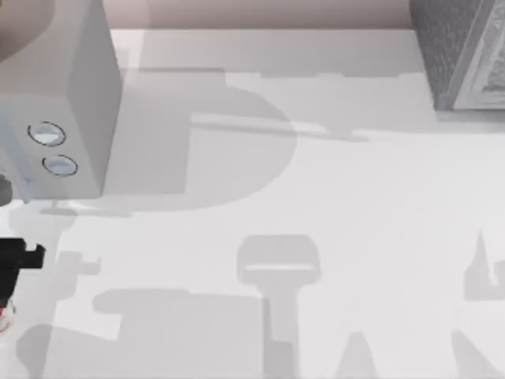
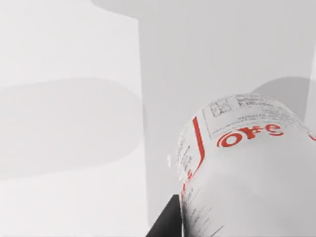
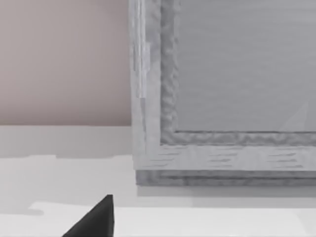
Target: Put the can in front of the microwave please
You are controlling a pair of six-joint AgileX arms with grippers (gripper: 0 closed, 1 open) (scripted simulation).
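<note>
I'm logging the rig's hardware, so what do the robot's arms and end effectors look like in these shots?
The left end effector is matte black and blocky, with notched, stepped edges in the top view. A plain black angular fingertip shows in the left wrist view. The right end effector's fingertip is a dark pointed wedge. No cables or markings are visible.

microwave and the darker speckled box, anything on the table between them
No: in the top view, bare table with shadows runs from the microwave at left to the speckled box at right.
</note>
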